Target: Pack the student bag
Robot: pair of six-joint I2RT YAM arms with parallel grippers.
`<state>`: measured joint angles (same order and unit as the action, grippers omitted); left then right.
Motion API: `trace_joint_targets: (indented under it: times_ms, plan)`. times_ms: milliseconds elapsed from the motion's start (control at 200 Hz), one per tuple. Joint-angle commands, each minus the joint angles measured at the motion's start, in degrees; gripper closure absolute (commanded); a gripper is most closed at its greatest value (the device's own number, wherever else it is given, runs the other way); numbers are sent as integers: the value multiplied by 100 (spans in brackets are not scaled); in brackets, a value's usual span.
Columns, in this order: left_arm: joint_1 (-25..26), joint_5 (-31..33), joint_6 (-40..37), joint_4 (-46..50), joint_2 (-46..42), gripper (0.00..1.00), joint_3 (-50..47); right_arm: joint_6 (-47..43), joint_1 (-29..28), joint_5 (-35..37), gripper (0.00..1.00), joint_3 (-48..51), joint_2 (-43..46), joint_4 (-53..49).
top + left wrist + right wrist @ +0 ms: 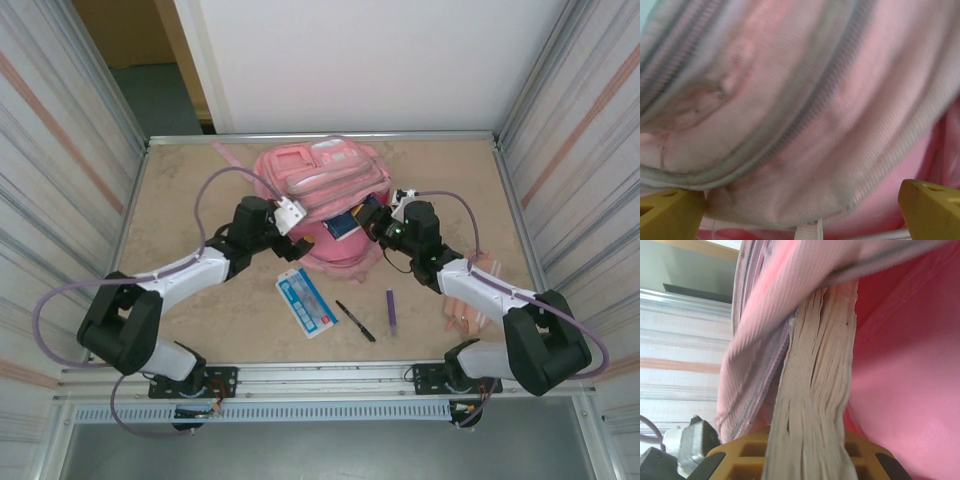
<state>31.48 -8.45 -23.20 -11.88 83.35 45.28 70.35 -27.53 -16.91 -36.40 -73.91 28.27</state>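
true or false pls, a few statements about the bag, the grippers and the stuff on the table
1. The right gripper is clamped on a book at the opening of the student bag. True.
2. The left gripper is shut. False: its yellow fingers stand wide apart, with the bag's fabric just ahead of them.
3. A black pen and a purple pen lie on the table in front of the bag. True.
4. The blue-and-white packet is inside the bag. False: it lies on the table, left of the black pen.
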Motion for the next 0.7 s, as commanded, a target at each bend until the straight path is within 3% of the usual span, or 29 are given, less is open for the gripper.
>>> trace_joint_targets:
  times_ms: [0,75,215,356,551,631,697]
  plan:
    - [93,640,-1096,-975,86,1,-58,120,-110,-266,100,-464,109,860]
    - [81,1318,-987,-1184,324,2,107,68,-194,-234,100,-467,165,739]
    - [73,1948,-939,-412,646,47,856,-67,-225,-142,100,-420,229,362]
    - [120,1844,-949,-462,519,86,999,-100,-181,51,100,-151,354,175]
    - [129,1794,-215,-342,47,92,1173,-535,-138,297,100,-179,484,-1338]
    - [130,1916,159,-358,-147,100,1193,-462,-134,358,100,103,534,-1215]
    - [127,2037,528,-403,-256,100,1228,-423,-151,409,100,278,561,-1070]
